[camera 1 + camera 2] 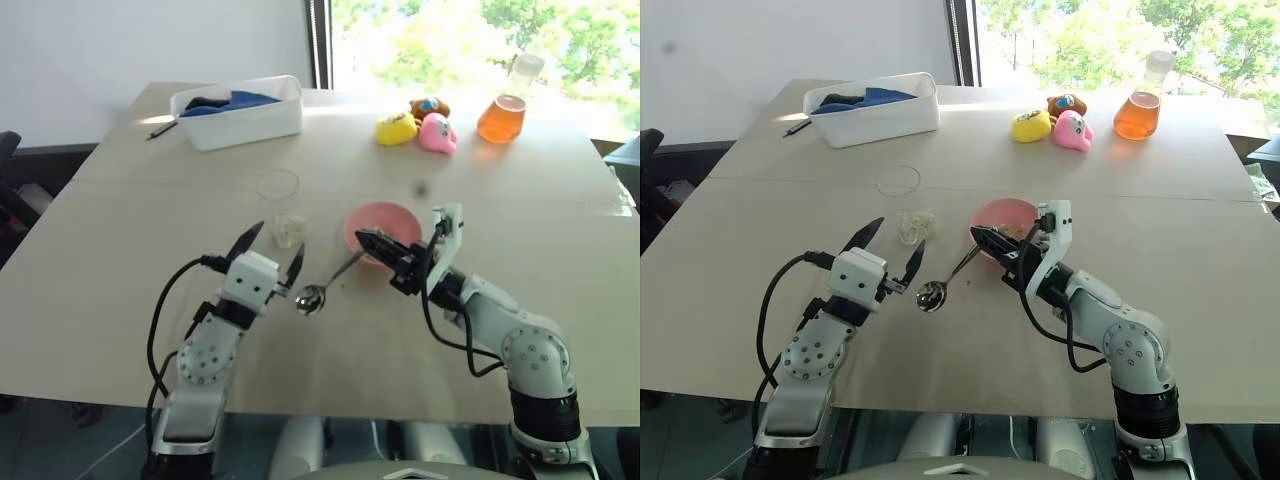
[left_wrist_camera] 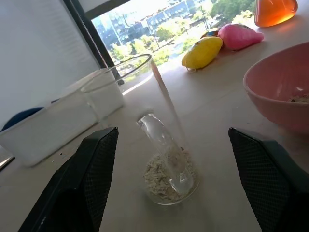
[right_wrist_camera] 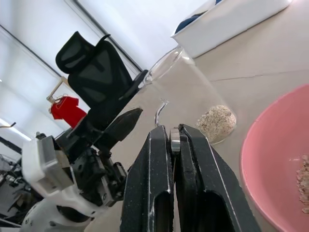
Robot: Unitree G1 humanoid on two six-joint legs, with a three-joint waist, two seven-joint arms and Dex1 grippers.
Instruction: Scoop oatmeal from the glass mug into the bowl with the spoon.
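The clear glass mug point(image 1: 283, 207) stands on the table with oatmeal point(image 2: 158, 177) heaped in its bottom. My left gripper point(image 1: 270, 253) is open just short of the mug, one finger on each side and not touching it. To the right is the pink bowl point(image 1: 385, 214), with a few flakes inside. My right gripper point(image 1: 364, 238) sits at the bowl's near rim, shut on the handle of the silver spoon point(image 1: 335, 277). The spoon slants down towards me, and its oval end is beside the left gripper's right finger point(image 1: 296, 266).
A white tub point(image 1: 240, 112) holding blue cloth stands at the far left, with a pen point(image 1: 160, 129) beside it. Yellow point(image 1: 396, 128), pink point(image 1: 438, 133) and brown point(image 1: 430, 105) toys and a flask of orange liquid point(image 1: 503, 115) line the far right. A black office chair point(image 3: 96, 63) stands off the table's left side.
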